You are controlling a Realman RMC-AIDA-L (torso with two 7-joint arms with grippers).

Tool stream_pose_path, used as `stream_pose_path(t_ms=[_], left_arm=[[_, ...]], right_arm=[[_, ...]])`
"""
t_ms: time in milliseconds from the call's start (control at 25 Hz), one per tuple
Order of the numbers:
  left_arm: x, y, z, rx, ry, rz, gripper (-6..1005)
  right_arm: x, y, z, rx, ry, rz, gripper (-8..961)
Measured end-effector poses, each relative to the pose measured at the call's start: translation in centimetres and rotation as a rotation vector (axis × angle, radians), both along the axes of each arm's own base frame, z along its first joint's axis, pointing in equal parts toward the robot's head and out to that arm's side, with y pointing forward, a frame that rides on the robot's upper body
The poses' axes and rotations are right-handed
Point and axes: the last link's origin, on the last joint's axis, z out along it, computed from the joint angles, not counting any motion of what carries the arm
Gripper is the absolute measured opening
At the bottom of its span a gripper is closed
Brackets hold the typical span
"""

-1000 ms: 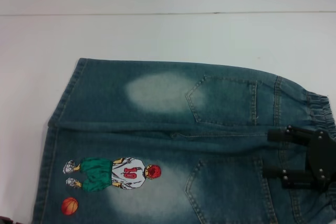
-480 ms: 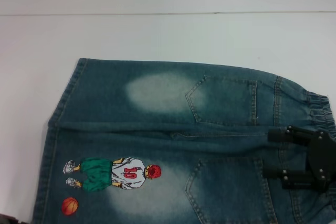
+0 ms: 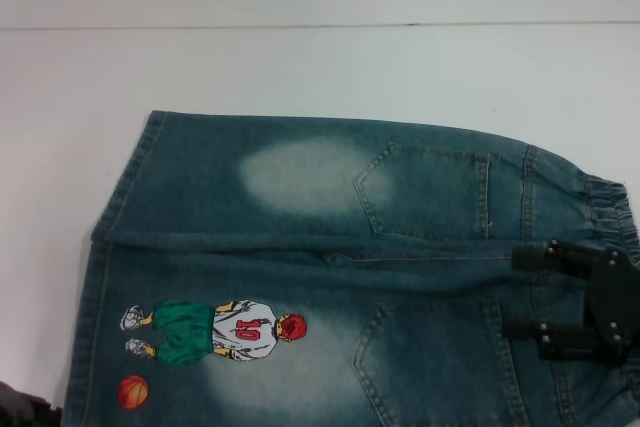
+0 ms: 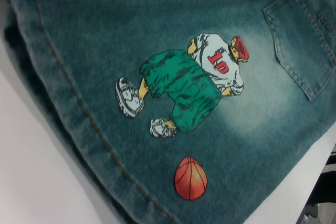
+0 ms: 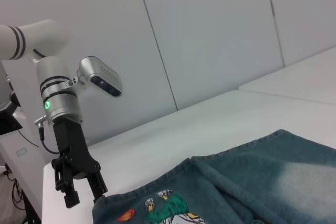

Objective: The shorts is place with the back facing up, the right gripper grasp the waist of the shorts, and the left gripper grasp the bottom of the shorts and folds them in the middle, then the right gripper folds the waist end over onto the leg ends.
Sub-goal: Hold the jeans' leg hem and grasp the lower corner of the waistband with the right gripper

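Observation:
The denim shorts [image 3: 330,247] lie flat, back up, with two pockets and the number 10 player print [image 3: 215,330]. The ruffled waist [image 3: 610,209] is at the right and the leg hems [image 3: 105,237] at the left. My right gripper [image 3: 517,293] is open, its two fingers reaching over the waist toward the nearer pocket. Whether it touches the cloth I cannot tell. In the right wrist view my left gripper [image 5: 85,196] is open just off the hem corner near the orange ball [image 5: 126,215]. The left wrist view shows the print [image 4: 189,85] and the hem [image 4: 79,114].
The shorts rest on a white table [image 3: 320,67] whose far edge runs across the back. Bare table surrounds the shorts on the left and far sides. Another white table [image 5: 210,35] stands behind the table.
A dark part of the left arm has come into the bottom left corner of the head view. The right gripper and the shorts have stayed put.

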Motion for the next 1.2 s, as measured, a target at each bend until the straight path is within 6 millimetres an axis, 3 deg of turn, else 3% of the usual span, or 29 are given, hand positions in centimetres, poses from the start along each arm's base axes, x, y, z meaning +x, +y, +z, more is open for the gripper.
stream_pose_path(t_ms=[640, 880, 1200], left_arm=[[0.22, 0.60, 0.10, 0.014, 0.009, -0.010, 871], [0.16, 0.72, 0.14, 0.021, 0.016, 0.001, 761], [0.09, 0.75, 0.11, 0.021, 0.023, 0.013, 707]], right_arm=[[-0.03, -0.07, -0.13, 0.003, 0.006, 0.005, 896], [-0.03, -0.07, -0.13, 0.003, 0.005, 0.005, 896], [-0.04, -0.06, -0.12, 0.005, 0.005, 0.007, 896]])
